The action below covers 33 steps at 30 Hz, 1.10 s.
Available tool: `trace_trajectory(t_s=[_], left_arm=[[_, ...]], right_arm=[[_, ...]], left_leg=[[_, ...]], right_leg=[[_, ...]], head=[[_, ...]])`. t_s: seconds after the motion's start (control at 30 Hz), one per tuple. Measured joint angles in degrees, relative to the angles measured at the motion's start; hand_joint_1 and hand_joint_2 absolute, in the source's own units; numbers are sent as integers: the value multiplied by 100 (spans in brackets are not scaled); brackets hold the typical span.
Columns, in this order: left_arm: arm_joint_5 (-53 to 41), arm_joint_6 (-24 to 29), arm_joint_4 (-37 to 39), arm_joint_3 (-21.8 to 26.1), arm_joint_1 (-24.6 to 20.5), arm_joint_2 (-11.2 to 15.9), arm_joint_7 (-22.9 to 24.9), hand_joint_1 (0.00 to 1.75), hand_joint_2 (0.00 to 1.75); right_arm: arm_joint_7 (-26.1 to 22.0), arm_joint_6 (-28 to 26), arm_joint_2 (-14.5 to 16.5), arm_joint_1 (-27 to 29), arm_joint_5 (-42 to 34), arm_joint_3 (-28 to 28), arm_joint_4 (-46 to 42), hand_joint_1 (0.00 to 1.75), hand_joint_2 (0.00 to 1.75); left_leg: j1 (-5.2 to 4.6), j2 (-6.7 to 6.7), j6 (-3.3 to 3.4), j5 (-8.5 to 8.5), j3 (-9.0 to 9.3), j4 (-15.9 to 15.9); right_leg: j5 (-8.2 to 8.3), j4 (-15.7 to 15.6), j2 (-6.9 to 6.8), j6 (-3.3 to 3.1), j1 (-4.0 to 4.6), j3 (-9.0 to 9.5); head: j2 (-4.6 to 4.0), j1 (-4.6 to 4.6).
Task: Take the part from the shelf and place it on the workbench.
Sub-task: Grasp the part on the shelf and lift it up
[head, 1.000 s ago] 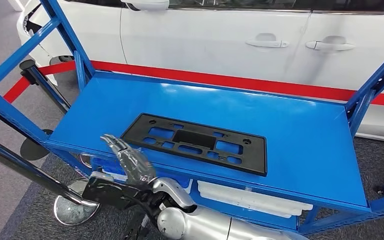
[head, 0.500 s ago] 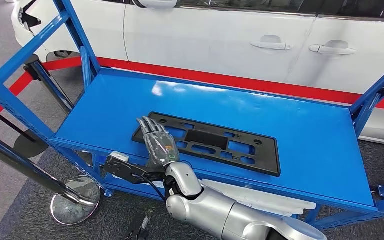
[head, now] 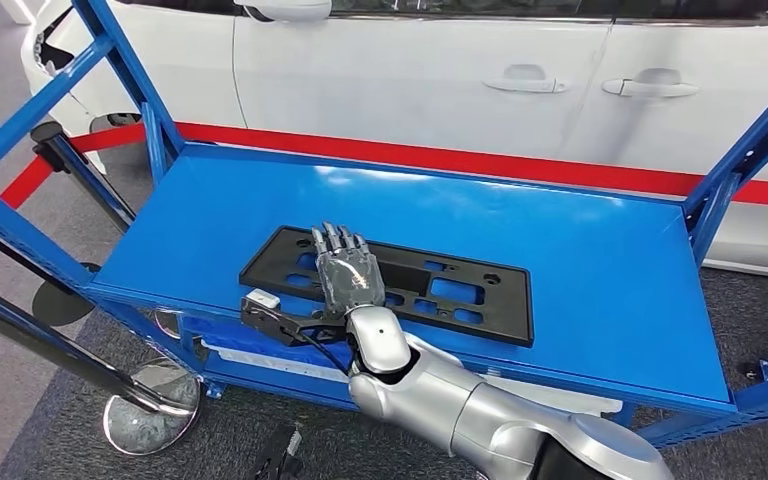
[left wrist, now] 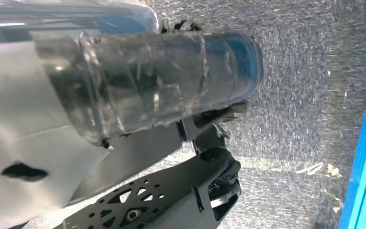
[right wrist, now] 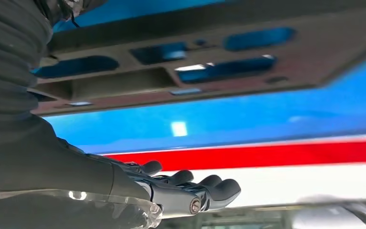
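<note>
The shelf [head: 600, 250] is glossy blue painted metal; on it lies the matt black plastic part [head: 460, 290]. Beneath the shelf, the floor [head: 50, 440] is rough grey carpet.

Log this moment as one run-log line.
stage: reach | right hand: flat, fingers extended over part, no grip | part: flat on shelf | left hand: state unclear

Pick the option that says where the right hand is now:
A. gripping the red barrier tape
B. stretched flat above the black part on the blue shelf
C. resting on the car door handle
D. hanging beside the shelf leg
B: in the head view the right hand lies outstretched over the black part on the blue shelf, fingers straight.
</note>
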Motion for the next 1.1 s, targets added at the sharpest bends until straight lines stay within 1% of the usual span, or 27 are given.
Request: trace_trajectory(t_s=[0.03, 0.07, 0.13, 0.17, 0.2, 0.27, 0.33, 0.37, 0.43, 0.47, 0.5, 0.53, 0.57, 0.6, 0.67, 0.7, 0.77, 0.8, 0.83, 0.87, 0.9, 0.93, 0.97, 1.0, 1.03, 1.07, 1.1], left_arm=[[-1, 1, 0, -3, 2, 2, 15, 0, 0], [4, 1, 0, -4, 5, 6, 28, 0, 0], [48, 0, 0, -5, 8, 15, 29, 0, 0], [83, -3, 0, -6, 8, 19, 13, 0, 0], [121, -11, 0, -6, 10, 24, -8, 0, 0], [186, -44, 1, -7, 26, 44, -49, 0, 0], [233, -76, 2, -8, 49, 63, -67, 0, 0], [246, -84, 2, -8, 55, 67, -71, 0, 0], [263, -87, 2, -8, 63, 69, -74, 0, 0], [266, -88, 2, -8, 71, 71, -74, 0, 0], [267, -88, 2, -8, 82, 73, -74, 0, 0], [268, -89, 2, -8, 93, 75, -73, 0, 0], [269, -89, 2, -8, 101, 77, -73, 0, 0], [270, -90, 2, -8, 105, 78, -72, 0, 0], [272, -90, 2, -8, 104, 81, -72, 0, 0], [277, -90, 2, -8, 104, 84, -72, 0, 0], [297, -89, 2, -8, 105, 92, -72, 0, 0], [309, -89, 2, -8, 106, 97, -71, 0, 0], [317, -87, 2, -8, 107, 101, -67, 0, 0], [321, -86, 2, -8, 107, 104, -59, 0, 0], [322, -84, 2, -8, 108, 107, -48, 0, 0], [323, -81, 2, -8, 110, 108, -36, 0, 0], [323, -78, 2, -8, 116, 109, -26, 0, 0], [324, -74, 2, -8, 124, 110, -21, 0, 0], [325, -72, 2, -8, 132, 113, -20, 0, 0], [325, -70, 2, -8, 137, 116, -19, 0, 0], [325, -69, 2, -8, 138, 121, -20, 0, 0]], right_arm=[[50, 75, -26, 0, 47, 6, 25, 0, 175], [88, 145, -51, -2, 80, 10, 46, 0, 175], [137, 279, -104, -11, 111, 12, 83, 0, 175], [147, 337, -133, -16, 114, 12, 98, 0, 175], [152, 392, -162, -19, 118, 12, 112, 0, 175], [158, 498, -221, -21, 134, 12, 137, 0, 175], [176, 621, -285, -22, 152, 12, 153, 0, 175], [185, 673, -316, -23, 158, 12, 159, 0, 175], [195, 744, -390, -9, 165, 12, 176, 0, 175], [196, 769, -427, 5, 168, 12, 186, 0, 175], [198, 796, -465, 16, 173, 12, 196, 0, 175], [201, 821, -496, 19, 181, 12, 204, 0, 175], [205, 841, -519, 17, 194, 12, 208, 0, 175], [212, 853, -538, 11, 211, 12, 210, 0, 175], [244, 872, -563, 1, 254, 12, 209, 0, 175], [270, 890, -574, -3, 290, 12, 209, 0, 175], [352, 932, -601, -11, 401, 12, 209, 0, 175], [403, 946, -619, -17, 471, 12, 210, 8, 175], [451, 958, -638, -26, 536, 12, 210, 43, 175], [488, 976, -658, -36, 594, 12, 210, 82, 175], [523, 999, -678, -40, 642, 12, 210, 125, 175], [550, 1024, -702, -39, 679, 12, 210, 161, 175], [569, 1045, -729, -31, 706, 12, 210, 169, 175], [583, 1059, -755, -21, 722, 12, 210, 174, 175], [588, 1067, -781, -12, 732, 12, 210, 175, 175], [587, 1074, -805, -6, 739, 12, 210, 175, 175], [585, 1080, -825, -2, 744, 12, 209, 175, 175]], left_leg=[[5, 0, -2, 99, 21, -58], [11, 0, 5, 282, 154, -339], [7, -4, 35, 604, 541, -1130], [-5, -13, 58, 677, 679, -1409], [-20, -22, 81, 687, 745, -1553], [-32, -36, 142, 694, 758, -1603], [-11, -26, 218, 738, 789, -1676], [-1, -19, 256, 759, 806, -1713], [-5, -13, 299, 769, 815, -1733], [-9, -12, 308, 766, 812, -1728], [-11, -12, 312, 761, 811, -1719], [-13, -12, 314, 753, 812, -1707], [-13, -12, 310, 742, 814, -1689], [-12, -13, 299, 724, 816, -1664], [-34, -21, 253, 679, 796, -1595], [-41, -25, 226, 666, 784, -1571], [-42, -26, 181, 666, 777, -1564], [-34, -25, 156, 653, 773, -1552], [-29, -25, 129, 596, 748, -1487], [-22, -25, 100, 481, 678, -1317], [-14, -26, 73, 317, 554, -1036], [-9, -26, 52, 133, 392, -669], [-5, -26, 37, -17, 221, -296], [-3, -26, 31, -81, 103, -43], [-3, -26, 34, -44, 74, 20], [-3, -26, 46, 90, 149, -133], [-4, -26, 65, 295, 327, -487]], right_leg=[[0, 1, 7, 0, 0, 3], [-1, 1, 17, 1, 0, 9], [-6, 3, 34, 17, 8, 17], [-3, 1, 39, 38, 15, 11], [2, -3, 40, 63, 21, 2], [22, -30, 39, 125, 24, -3], [-58, 51, 25, 180, 24, -39], [-179, 233, 18, 199, 28, -120], [-532, 932, 5, 221, 30, -440], [-665, 1293, 5, 229, 29, -609], [-709, 1517, 4, 236, 26, -715], [-645, 1524, 3, 241, 19, -719], [-489, 1305, 0, 242, 10, -611], [-294, 923, -8, 239, -1, -421], [-74, 248, -20, 219, -4, -79], [-50, 85, -20, 201, 2, 1], [-54, 49, -9, 146, 19, 11], [-42, 37, -7, 116, 16, 17], [-31, 24, -7, 84, 7, 25], [-19, 11, -8, 55, -5, 33], [-13, 5, -9, 36, -12, 38], [-11, 4, -9, 25, -11, 35], [-9, 4, -10, 20, -8, 32], [-9, 4, -9, 19, -5, 29], [-9, 5, -7, 19, -3, 29], [-8, 5, -2, 19, -3, 31], [-8, 6, 3, 20, -3, 36]], head=[[0, 0], [0, 0], [0, 2], [0, 3], [0, 5], [0, 8], [0, 12], [0, 18], [0, 26], [0, 27], [0, 27], [0, 28], [0, 27], [0, 28], [0, 25], [0, 21], [0, 16], [0, 16], [0, 8], [0, -5], [0, -18], [0, -31], [0, -34], [0, -33], [0, -34], [0, -33], [0, -34]])
